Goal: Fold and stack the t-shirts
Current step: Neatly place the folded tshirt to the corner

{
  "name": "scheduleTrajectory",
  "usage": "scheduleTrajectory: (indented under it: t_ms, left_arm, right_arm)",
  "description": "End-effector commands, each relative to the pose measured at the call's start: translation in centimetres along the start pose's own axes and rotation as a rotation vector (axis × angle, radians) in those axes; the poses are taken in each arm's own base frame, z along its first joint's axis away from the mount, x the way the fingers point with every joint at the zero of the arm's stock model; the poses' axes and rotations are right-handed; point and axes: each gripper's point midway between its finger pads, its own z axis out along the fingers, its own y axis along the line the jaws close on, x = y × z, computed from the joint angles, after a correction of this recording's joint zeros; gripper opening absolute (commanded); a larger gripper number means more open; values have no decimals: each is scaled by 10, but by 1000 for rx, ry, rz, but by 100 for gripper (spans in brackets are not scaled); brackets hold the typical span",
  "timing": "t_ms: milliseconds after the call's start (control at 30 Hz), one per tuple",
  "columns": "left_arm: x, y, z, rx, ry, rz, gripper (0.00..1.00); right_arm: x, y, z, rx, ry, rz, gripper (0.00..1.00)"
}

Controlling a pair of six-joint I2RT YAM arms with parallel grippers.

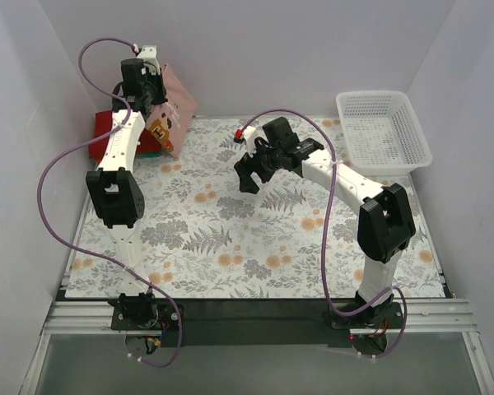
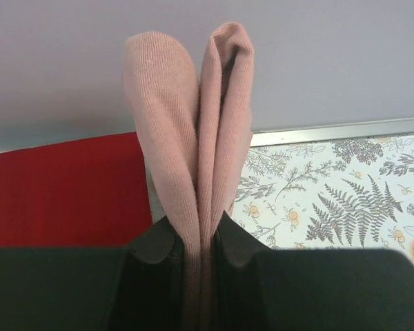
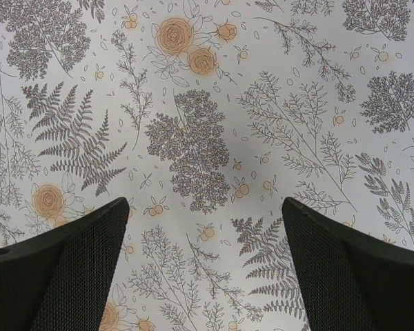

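My left end effector [image 2: 196, 240] is clamped on a fold of the dusty pink soft cloth t-shirt [image 2: 193, 124]. I have it lifted at the bench's far left corner, beside the wall and over the edge of a red folded cloth t-shirt [image 1: 105, 132]. My right end effector [image 3: 203, 207] hovers spread wide above the middle of the floral-patterned bench [image 1: 230, 239], well apart from both shirts and from the white plastic lattice basket [image 1: 383, 132] in the far right corner.

White-and-black left arm [image 1: 119, 148] stretches to 11 o'clock, hand [image 2: 207, 238] pinching a dusty pink cloth t-shirt [image 2: 162, 96]. Right hand [image 1: 251, 171] points down, fingers [image 3: 62, 269] apart.
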Motion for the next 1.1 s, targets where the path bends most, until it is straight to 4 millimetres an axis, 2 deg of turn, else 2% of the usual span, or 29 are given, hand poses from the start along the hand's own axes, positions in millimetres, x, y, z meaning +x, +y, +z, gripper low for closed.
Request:
scheduleTrajectory:
  t_ms: [0, 133, 333, 833, 1000, 1033, 1067]
  left_arm:
    - [-75, -6, -49, 4, -161, 40, 0]
    - [-82, -5, -55, -2, -175, 65, 0]
    - [-76, 3, -53, -21, -164, 93, 0]
    - [-92, -2, -73, -9, -187, 121, 0]
    - [-94, 0, -75, -15, -187, 133, 0]
    - [-93, 1, -74, -18, -184, 137, 0]
    - [-92, 19, -74, -44, -180, 130, 0]
  right_arm:
    - [-14, 4, -12, -3, -45, -20, 98]
    - [-13, 3, -11, -2, -44, -19, 98]
    - [-13, 2, -9, -3, -43, -13, 98]
    - [-15, 1, -5, -5, -42, 2, 98]
    - [-14, 1, -6, -4, -39, 3, 98]
    - [-14, 1, -6, -3, -39, 3, 98]
    - [-13, 0, -6, 0, -37, 3, 98]
